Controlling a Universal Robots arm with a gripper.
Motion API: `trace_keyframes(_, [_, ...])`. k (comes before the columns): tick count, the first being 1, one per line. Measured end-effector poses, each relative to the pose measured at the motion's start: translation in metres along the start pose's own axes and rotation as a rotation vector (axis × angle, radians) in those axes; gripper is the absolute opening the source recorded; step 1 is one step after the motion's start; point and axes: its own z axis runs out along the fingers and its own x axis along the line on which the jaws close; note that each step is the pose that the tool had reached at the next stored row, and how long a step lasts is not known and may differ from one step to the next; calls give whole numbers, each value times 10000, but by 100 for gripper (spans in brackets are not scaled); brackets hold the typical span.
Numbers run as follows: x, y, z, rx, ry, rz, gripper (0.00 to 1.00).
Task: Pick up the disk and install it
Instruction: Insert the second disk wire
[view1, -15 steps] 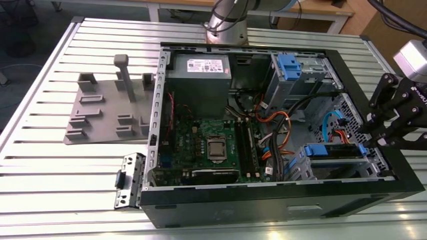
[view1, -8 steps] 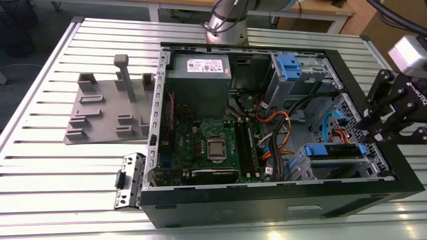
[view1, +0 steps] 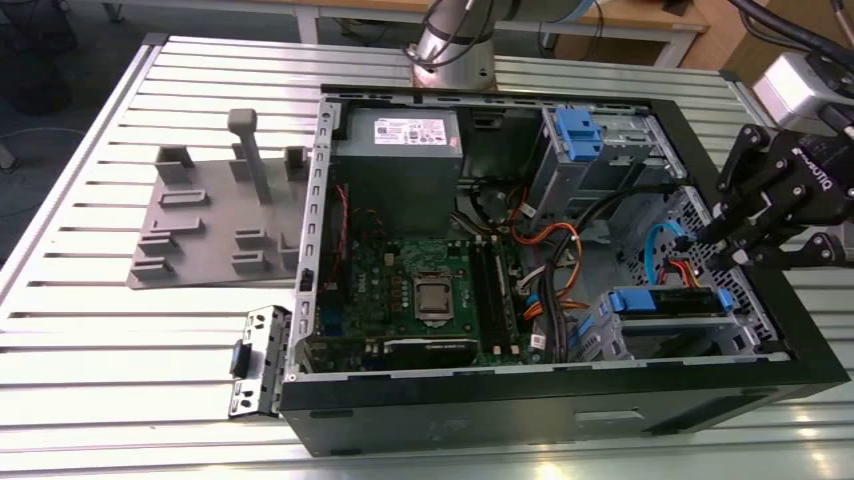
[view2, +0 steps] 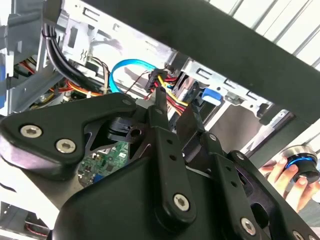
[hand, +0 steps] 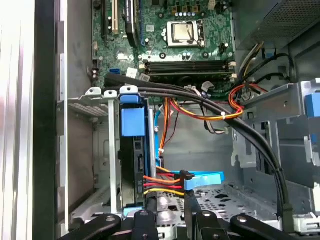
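Note:
The disk (view1: 667, 301), dark with a blue plastic frame, sits inside the drive bay at the lower right corner of the open computer case (view1: 534, 410). In the first wrist view the disk (hand: 134, 170) stands on edge in the metal cage, its blue frame tab toward the motherboard. Red, yellow and orange power wires (hand: 162, 182) and a blue data cable (hand: 205, 180) end just beside it. My gripper (view1: 730, 250) hangs over the case's right wall, just above and beside the bay. Its fingers (view2: 160, 107) are open with nothing between them.
A grey power supply box (view1: 400, 150) and the green motherboard (view1: 427, 290) fill the case's left half. An upper bay carries a blue tab (view1: 577, 130). A grey fixture plate (view1: 214, 225) lies on the slatted table. A person's hand (view2: 287, 177) holds a blue-black knob nearby.

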Motion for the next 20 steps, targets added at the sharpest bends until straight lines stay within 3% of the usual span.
trace_keyframes(3, [-7, 32, 3, 4, -1, 0, 35])
trace_keyframes(10, [-9, 15, -1, 4, 3, -13, 35])
trace_keyframes(14, [-12, 22, -82, 4, 3, -12, 35])
trace_keyframes(20, [-33, 65, -80, 3, -5, -13, 35])
